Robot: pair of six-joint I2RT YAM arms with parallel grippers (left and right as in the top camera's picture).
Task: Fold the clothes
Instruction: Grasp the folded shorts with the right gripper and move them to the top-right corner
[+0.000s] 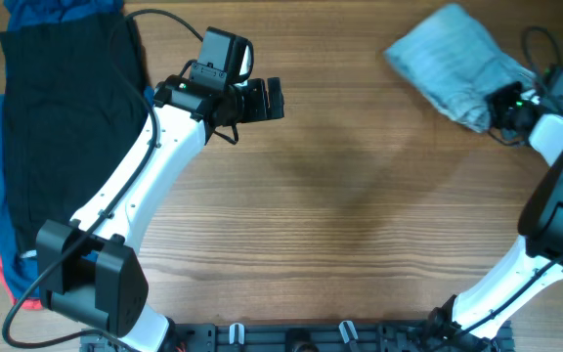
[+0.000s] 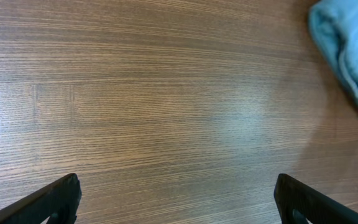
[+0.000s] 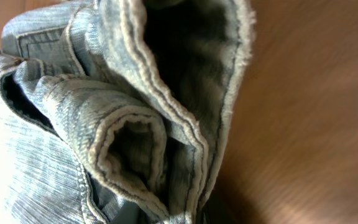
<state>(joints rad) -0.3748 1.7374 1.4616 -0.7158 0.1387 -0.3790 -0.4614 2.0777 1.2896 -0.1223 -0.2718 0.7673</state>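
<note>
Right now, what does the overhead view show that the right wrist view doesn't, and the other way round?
Only overhead: both arms, the left gripper over bare wood, the right gripper at the edge of the bundled denim shorts, and a pile of other clothes on the left. Only right wrist: close-up stitched seams and a frayed hem. Its own fingers just show at the bottom edge. Both: the shorts and the wooden table.
</note>
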